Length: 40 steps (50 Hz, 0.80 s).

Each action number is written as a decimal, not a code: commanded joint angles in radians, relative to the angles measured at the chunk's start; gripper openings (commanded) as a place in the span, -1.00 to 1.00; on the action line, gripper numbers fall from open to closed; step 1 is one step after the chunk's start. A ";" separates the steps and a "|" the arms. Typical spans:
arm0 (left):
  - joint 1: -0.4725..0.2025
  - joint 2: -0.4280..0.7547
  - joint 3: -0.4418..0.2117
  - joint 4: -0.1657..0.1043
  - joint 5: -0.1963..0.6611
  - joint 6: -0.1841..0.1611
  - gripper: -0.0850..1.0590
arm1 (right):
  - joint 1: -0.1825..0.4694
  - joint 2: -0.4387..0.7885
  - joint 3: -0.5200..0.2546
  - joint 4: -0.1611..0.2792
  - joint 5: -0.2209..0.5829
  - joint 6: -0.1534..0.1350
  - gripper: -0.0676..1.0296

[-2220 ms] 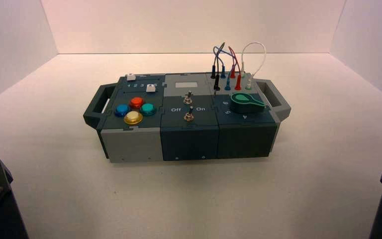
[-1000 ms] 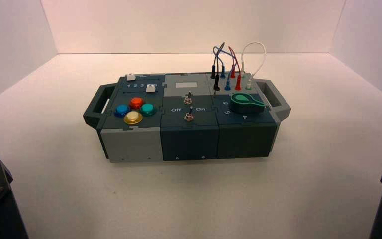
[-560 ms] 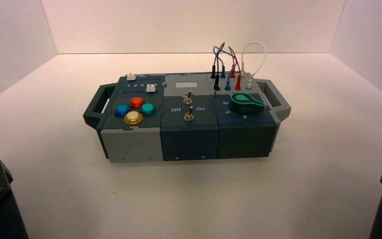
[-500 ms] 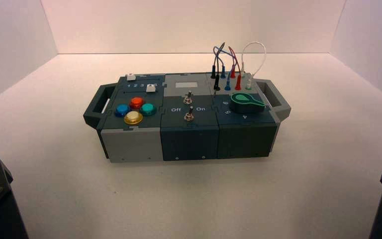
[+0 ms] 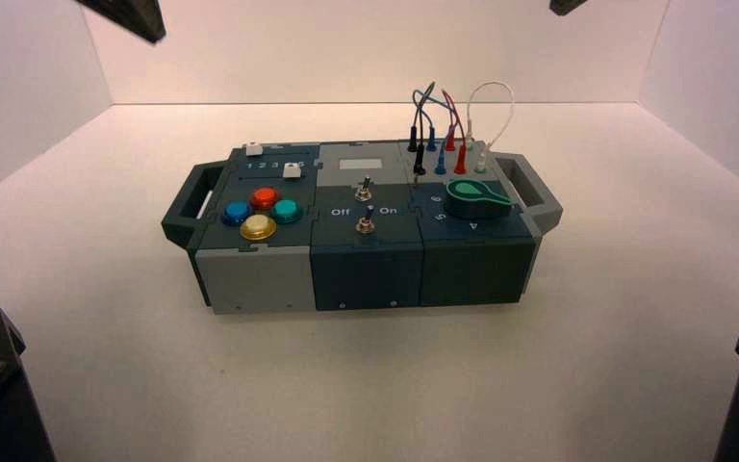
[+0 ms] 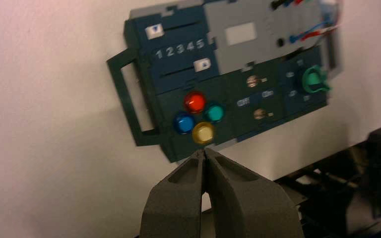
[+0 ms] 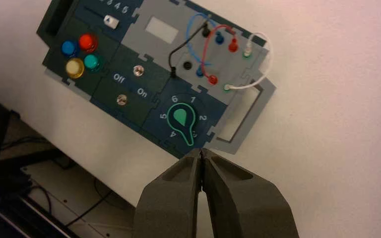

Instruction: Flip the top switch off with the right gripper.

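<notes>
The top switch (image 5: 367,185) is a small silver toggle in the middle of the box (image 5: 250,274), just in front of the pale plate (image 5: 359,164). It also shows in the right wrist view as the top switch (image 7: 139,71) and in the left wrist view as the top switch (image 6: 252,81). My right gripper (image 7: 201,150) is shut on nothing, held high above and off the box's knob end. My left gripper (image 6: 204,151) is also shut and empty, high up off the box's button side. Neither touches the box.
A second toggle (image 5: 367,225) stands nearer the front edge, between "Off" and "On". Coloured buttons (image 5: 258,227) lie on the left and a green knob (image 5: 476,199) on the right. Plugged wires (image 5: 447,125) rise at the back right. Dark arm parts (image 5: 125,14) cross the top edge.
Dark parts of both arms have come into the top corners of the high view. The box and its switches look unchanged.
</notes>
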 commanded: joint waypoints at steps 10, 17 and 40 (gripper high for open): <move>-0.017 0.072 0.078 0.028 -0.130 -0.063 -0.91 | 0.023 0.005 0.006 0.000 -0.067 0.132 -0.92; -0.021 0.101 0.094 0.035 -0.173 -0.086 -0.91 | 0.025 0.034 0.008 0.000 -0.084 0.149 -0.92; -0.043 0.265 0.069 0.064 -0.324 -0.152 -0.91 | 0.143 0.184 -0.017 -0.041 -0.156 0.255 -0.92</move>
